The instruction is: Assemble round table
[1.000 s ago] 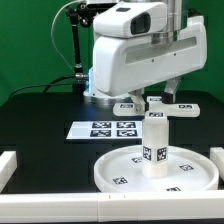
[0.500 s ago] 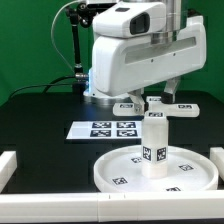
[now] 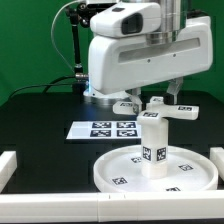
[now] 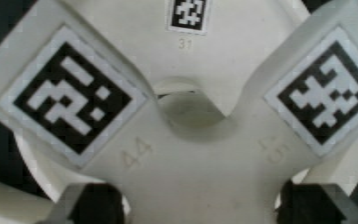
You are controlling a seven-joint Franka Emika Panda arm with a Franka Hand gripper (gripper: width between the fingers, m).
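The large rimmed round disc lies on the black mat at the front. The short thick cylinder stands upright at its middle, a tag on its side. My gripper is shut on the small cross-shaped piece and holds it level right over the cylinder's top; I cannot tell whether they touch. In the wrist view the cross-shaped piece fills the picture, with tags on its arms and an open notch between two of them. It sits between my two dark fingers, with the gripper closed round it.
The marker board lies flat on the mat behind the disc, toward the exterior view's left. Plain white bars edge the mat at the left, front and right. The arm's base and cables stand at the back.
The hand has turned a little and the cross-shaped piece has turned with it. The disc and cylinder have not moved.
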